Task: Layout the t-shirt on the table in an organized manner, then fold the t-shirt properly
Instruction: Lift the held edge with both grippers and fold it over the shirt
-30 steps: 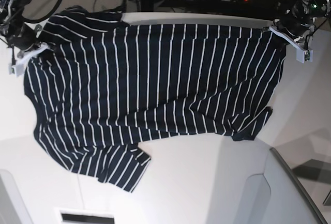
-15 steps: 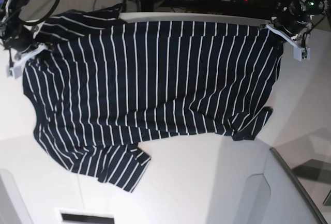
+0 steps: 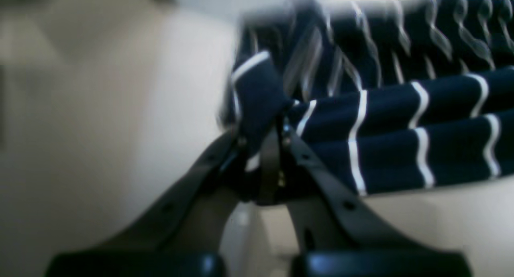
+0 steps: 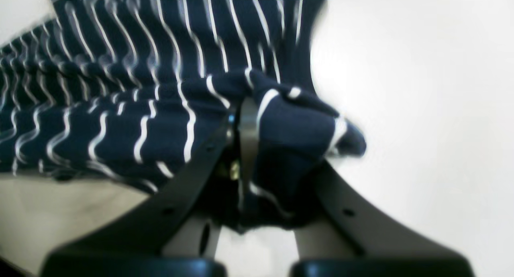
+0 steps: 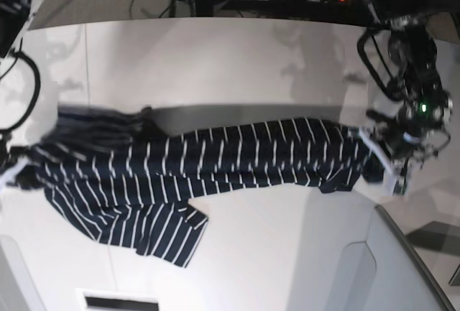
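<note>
While the t-shirt [image 5: 215, 160] lies as a long, doubled-over band across the middle of the table [image 5: 237, 67], I pinch it at both ends. Its far edge is folded toward the near one, and one sleeve [image 5: 169, 235] spreads flat toward 7 o'clock. My left gripper [image 3: 261, 128], at 3 o'clock in the base view, has its jaws clamped on a corner of the striped cloth [image 3: 401, 148]. My right gripper [image 4: 241, 108], at 9 o'clock and nearly out of that view, is closed on a bunched wad of the fabric [image 4: 297, 128]. Bare white tabletop [image 4: 421, 108] surrounds both grips.
</note>
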Tool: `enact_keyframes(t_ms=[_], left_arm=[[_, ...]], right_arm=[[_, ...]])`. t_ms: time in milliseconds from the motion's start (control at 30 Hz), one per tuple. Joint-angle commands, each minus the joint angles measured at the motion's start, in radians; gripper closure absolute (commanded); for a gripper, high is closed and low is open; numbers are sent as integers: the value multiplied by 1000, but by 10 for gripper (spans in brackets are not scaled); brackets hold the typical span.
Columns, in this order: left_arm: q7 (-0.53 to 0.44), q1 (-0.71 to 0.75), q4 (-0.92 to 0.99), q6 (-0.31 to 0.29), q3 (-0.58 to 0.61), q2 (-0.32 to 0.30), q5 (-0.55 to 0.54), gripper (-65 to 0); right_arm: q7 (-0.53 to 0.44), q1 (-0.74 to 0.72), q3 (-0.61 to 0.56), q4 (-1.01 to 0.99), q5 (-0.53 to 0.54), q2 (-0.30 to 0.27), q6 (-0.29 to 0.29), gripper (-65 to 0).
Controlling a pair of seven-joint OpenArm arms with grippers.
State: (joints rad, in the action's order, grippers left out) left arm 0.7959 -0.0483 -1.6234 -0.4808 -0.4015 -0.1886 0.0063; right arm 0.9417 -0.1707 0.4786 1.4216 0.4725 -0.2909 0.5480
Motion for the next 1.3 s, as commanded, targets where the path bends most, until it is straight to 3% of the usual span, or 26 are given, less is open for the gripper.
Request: enact_keyframes(t_ms=[0,133,300,867,1067,1267], left_arm=[[-8,-58,-4,14,11,-19,41,0],[78,-236,59,14,68,-47,90,0],[84,-420,157,14,129,-101,97,0],[73,-918,575,20,321,-153,97,0],[-54,-1063,734,78,353,-153,120,0],[-140,-1188,862,81,370,-147,180,0]], right_arm=[[-11,-49,-13,-5,-4,-31,-4,0],[-13,-160,-76,-67,-4,-75,-4,0],[-16,-264,-162,-87,-4,-130,-4,0],[-264,-675,-472,-448,-4,-221,-4,0],[-330,-811,-565,-554,-4,-222,-4,0],[-376,-919,-633,-618,-4,-236,-4,0]])
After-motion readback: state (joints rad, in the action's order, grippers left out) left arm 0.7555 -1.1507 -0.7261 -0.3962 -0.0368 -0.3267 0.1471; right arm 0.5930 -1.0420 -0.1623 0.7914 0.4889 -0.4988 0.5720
